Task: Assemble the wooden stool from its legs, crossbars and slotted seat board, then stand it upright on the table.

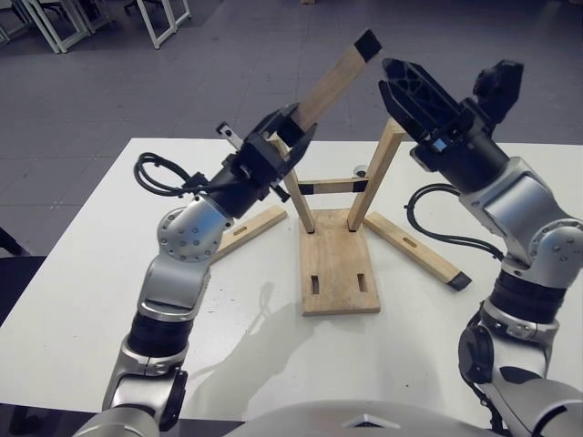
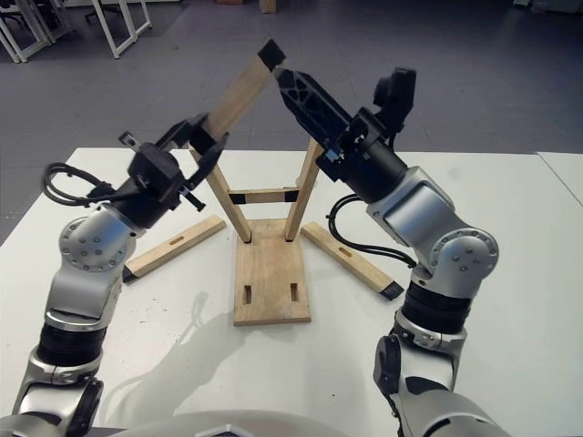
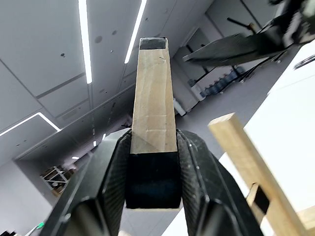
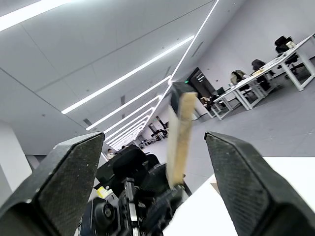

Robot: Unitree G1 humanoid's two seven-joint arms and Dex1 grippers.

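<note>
The slotted seat board [image 1: 339, 264] lies flat in the middle of the white table. Two legs [image 1: 378, 173] stand tilted in its far slots, joined by a crossbar [image 1: 335, 186]. My left gripper [image 1: 287, 132] is shut on another wooden crossbar [image 1: 332, 82], which it holds slanted up above the standing legs, black-capped end highest. From the left wrist, that crossbar [image 3: 153, 98] sits squeezed between both fingers. My right gripper [image 1: 446, 71] is open in the air just right of the crossbar's top end. In the right wrist view the crossbar [image 4: 179, 132] shows between the spread fingers, farther off.
Two loose slotted wooden pieces lie on the table, one [image 1: 250, 229] left of the seat board, one [image 1: 419, 250] right of it. The table's [image 1: 109, 300] near half is bare. Grey floor and white desk frames [image 1: 55, 23] lie beyond the far edge.
</note>
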